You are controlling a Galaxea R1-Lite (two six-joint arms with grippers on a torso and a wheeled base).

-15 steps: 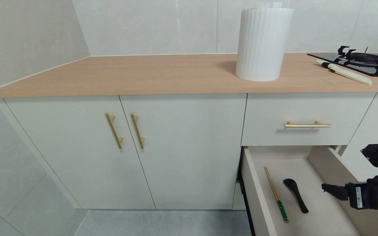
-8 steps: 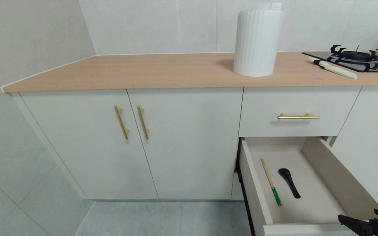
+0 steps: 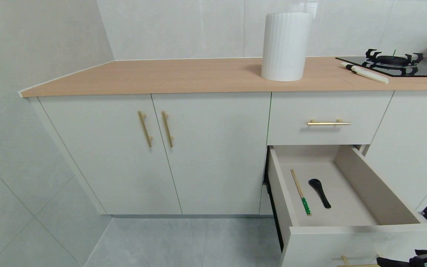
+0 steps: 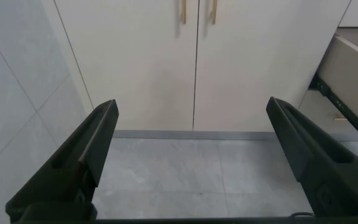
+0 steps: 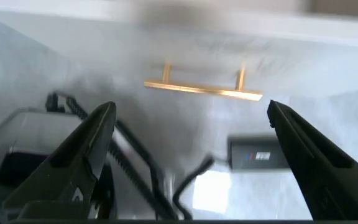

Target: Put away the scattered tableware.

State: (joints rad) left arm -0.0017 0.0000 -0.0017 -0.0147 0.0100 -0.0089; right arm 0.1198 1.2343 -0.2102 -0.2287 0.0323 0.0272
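1. The white ribbed container (image 3: pixel 284 46) stands on the table (image 3: pixel 161 76) at upper centre. An arm swinging across to the right-hand items could clip it and tip it.
2. The chopsticks (image 3: pixel 300 192) and black spoon (image 3: pixel 319 192) lie side by side, apart, on the floor of the open drawer (image 3: pixel 350 229) at lower right. Shoving the drawer hard would likely send both sliding to the back.
3. The knife (image 3: pixel 364 72) lies flat on the table at upper right, its far end at the edge of the hob (image 3: pixel 395 63). It looks to be the piece left out. It is slim and low, so a pinch may skid off it and push it onto the burners. Dropped short of the drawer, it would hit the floor.
4. The left end effector (image 4: pixel 190 106) has its fingers spread wide and holds nothing. It faces the closed cupboard doors (image 4: pixel 197 56) and the floor tiles.
5. The right end effector (image 5: pixel 188 111), at the bottom right corner of the head view, is also spread wide and empty. It is near the drawer's gold handle (image 5: pixel 202 91) without touching it. A careless lift from there could knock the drawer front.
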